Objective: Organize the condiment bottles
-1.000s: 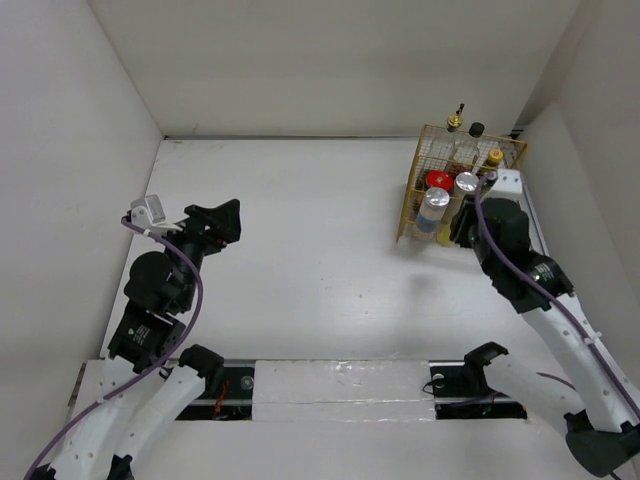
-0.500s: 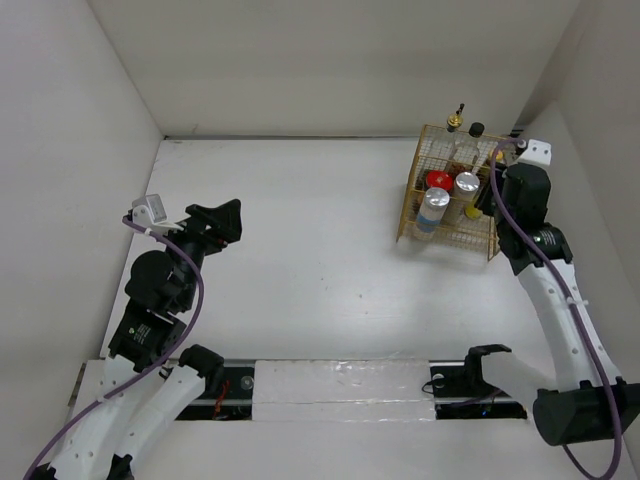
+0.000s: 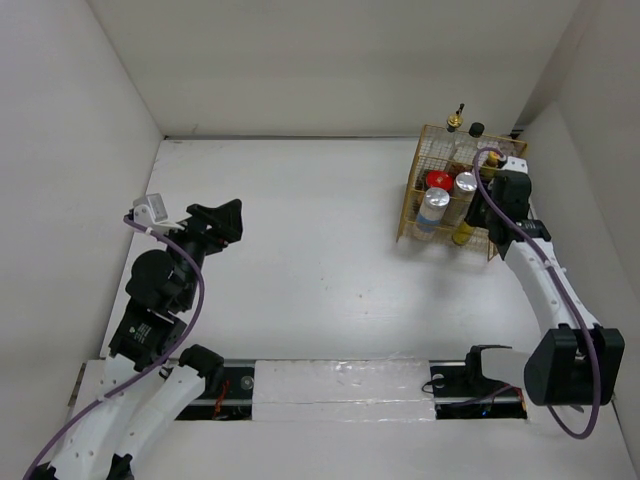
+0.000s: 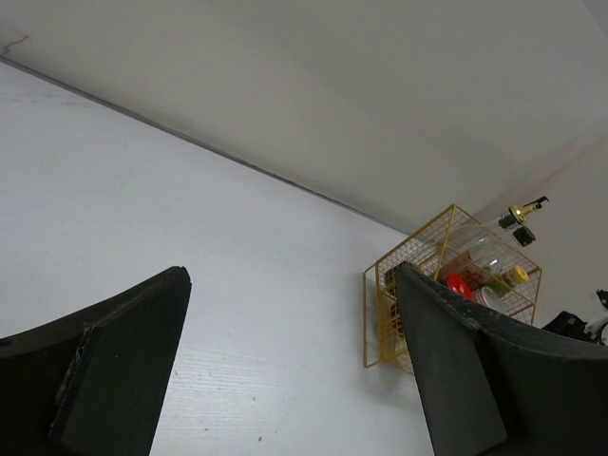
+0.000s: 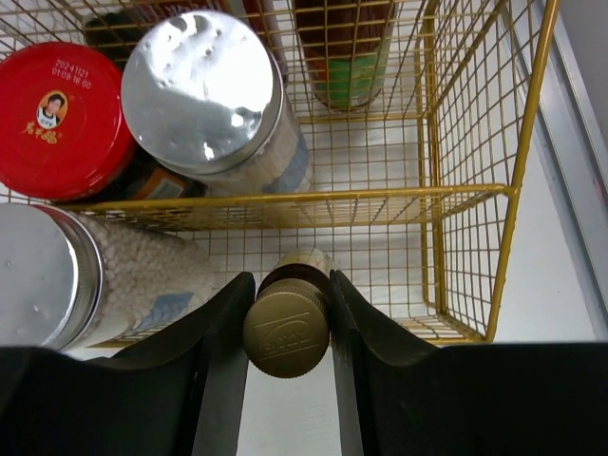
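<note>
In the near-right bay of the gold wire basket [image 5: 380,194], right end effector [image 5: 288,285] gripped the small yellow brass-capped bottle [image 5: 286,328], prob. last to stow, not yet released; left end effector [image 4: 290,275] sat wide open, empty.

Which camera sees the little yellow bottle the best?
The right wrist view: the small yellow bottle sits close-up, clamped in the right pincer at the gold wire basket. The top view shows only a tiny yellow speck; the left wrist view is too far away.
</note>
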Robot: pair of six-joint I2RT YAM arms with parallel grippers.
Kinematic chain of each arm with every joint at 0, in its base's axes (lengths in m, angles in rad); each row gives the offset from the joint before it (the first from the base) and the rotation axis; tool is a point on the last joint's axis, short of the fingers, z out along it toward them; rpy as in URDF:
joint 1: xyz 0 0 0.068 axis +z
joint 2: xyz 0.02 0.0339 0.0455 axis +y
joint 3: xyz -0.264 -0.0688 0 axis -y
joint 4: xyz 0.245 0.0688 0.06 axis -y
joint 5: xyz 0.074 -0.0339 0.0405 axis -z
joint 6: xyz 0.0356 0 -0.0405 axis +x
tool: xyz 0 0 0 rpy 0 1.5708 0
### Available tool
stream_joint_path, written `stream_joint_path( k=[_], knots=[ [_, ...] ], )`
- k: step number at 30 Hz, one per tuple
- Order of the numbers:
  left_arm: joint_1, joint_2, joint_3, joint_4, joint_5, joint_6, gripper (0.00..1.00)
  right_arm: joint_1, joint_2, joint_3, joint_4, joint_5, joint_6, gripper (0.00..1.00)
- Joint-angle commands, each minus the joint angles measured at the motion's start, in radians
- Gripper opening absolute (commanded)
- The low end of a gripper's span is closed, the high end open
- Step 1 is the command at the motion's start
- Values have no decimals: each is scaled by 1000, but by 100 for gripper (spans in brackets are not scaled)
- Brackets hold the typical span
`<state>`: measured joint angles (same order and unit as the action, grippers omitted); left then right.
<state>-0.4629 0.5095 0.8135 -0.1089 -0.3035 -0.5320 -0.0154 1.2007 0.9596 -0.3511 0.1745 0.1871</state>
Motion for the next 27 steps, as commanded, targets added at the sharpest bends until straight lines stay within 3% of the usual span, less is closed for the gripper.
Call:
stream_joint_path(
  k=[1, 8, 10, 14, 19, 22, 24, 27],
  knots=[
    [0, 12, 13, 41, 17, 13, 85, -20, -4, 19, 136, -17, 2, 28],
    [0, 21, 13, 41, 17, 13, 85, -38, 56, -1, 146, -38, 2, 37],
    [0, 21, 13, 41, 17, 13, 85, -38, 56, -11, 146, -38, 2, 50],
    [0, 31, 13, 41, 17, 13, 87, -38, 47, -12, 146, -47, 11, 64],
    [0, 43, 22, 41, 17, 23, 89, -38, -30, -1, 155, -81, 20, 75],
    [0, 52, 23, 41, 26, 32, 95, -38, -133, -1, 182, -108, 20, 85],
    [0, 64, 33, 29, 35, 32, 97, -3, -212, -1, 202, -118, 20, 98],
    [0, 73, 33, 29, 35, 41, 99, 52, -268, 48, 221, -142, 8, 100]
  ],
)
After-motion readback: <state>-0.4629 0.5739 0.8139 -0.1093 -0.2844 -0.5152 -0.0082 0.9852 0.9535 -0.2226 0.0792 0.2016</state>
